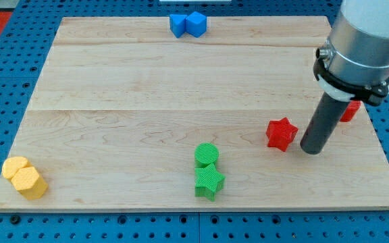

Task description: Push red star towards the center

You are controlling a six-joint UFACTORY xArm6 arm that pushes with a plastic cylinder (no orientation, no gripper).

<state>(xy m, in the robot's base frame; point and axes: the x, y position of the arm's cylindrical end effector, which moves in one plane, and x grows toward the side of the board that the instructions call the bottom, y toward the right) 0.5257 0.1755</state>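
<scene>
the red star point(281, 133) is seen on the wooden counter point(147, 88), right of centre in the frame. my tip point(312, 149) is set down just beside it, on its right. no pincer is carried, only the rod. another red block point(350, 111) is partly hidden behind the rod. a green cylinder point(206, 154) touches a green star point(209, 181) at lower centre.

Star point(281, 133) just left of tip point(312, 149)
</scene>
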